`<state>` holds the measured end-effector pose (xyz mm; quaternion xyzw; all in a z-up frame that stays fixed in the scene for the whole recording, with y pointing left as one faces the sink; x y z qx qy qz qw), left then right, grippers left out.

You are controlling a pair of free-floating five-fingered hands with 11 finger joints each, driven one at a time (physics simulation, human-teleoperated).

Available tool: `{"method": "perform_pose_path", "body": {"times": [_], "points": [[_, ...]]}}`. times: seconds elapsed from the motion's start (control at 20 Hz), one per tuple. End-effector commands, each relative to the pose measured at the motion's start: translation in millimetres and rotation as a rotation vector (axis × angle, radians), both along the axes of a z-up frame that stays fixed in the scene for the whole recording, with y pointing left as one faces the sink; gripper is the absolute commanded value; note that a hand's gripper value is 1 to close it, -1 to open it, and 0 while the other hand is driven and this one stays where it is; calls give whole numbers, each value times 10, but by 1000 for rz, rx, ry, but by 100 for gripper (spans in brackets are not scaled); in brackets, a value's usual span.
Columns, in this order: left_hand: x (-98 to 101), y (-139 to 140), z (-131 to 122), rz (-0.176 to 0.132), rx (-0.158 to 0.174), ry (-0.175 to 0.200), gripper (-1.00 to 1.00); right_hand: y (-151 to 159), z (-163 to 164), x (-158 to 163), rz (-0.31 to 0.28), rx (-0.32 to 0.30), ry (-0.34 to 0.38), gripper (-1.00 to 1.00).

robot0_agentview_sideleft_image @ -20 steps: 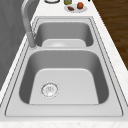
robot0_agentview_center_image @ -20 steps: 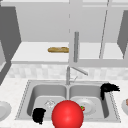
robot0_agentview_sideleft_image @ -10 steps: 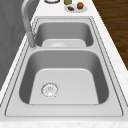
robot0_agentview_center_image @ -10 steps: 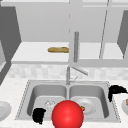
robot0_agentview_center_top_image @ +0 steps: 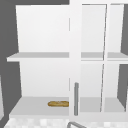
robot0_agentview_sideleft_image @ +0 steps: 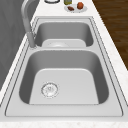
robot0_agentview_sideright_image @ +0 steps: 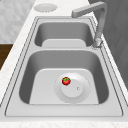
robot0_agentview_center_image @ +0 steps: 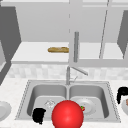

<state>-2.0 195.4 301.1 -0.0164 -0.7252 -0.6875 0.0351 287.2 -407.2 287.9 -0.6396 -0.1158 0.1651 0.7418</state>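
My left hand (robot0_agentview_center_image: pixel 39 115) hangs over the front rim of the left basin, beside a big red ball (robot0_agentview_center_image: pixel 67 115) that covers the sink's front edge at the centre. My right hand (robot0_agentview_center_image: pixel 122 93) hovers at the far right over the counter, its fingers drooping loosely, just above a plate holding food (robot0_agentview_center_image: pixel 125 104). It holds nothing. In the right basin lies a white plate (robot0_agentview_sideright_image: pixel 75 91) with a small red tomato (robot0_agentview_sideright_image: pixel 66 80) on it; the tomato (robot0_agentview_center_image: pixel 82 108) peeks out beside the ball.
The steel double sink (robot0_agentview_center_image: pixel 25 95) has a faucet (robot0_agentview_sideright_image: pixel 97 22) behind the divider. A baguette (robot0_agentview_center_image: pixel 58 49) lies on the open cabinet shelf (robot0_agentview_center_top_image: pixel 30 105). A bare plate (robot0_agentview_center_image: pixel 3 110) sits on the left counter. The plate with food (robot0_agentview_sideleft_image: pixel 75 7) stands near a jar (robot0_agentview_sideleft_image: pixel 67 2).
My right hand has drifted rightward from over the right basin's edge to above the counter plate. The left hand, the ball and the tomato have stayed put.
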Motion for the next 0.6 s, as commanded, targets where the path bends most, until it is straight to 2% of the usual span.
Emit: {"method": "perform_pose_path", "body": {"times": [0.0,0.4,0.55], "points": [[0,0,0,0,0,0,0,-252,-12,-61,0,19,66,-100],[0,0,0,0,0,0,0,-771,-155,-220,2,26,109,-100],[0,0,0,0,0,0,0,-988,-339,-264,7,29,84,-100]]}}
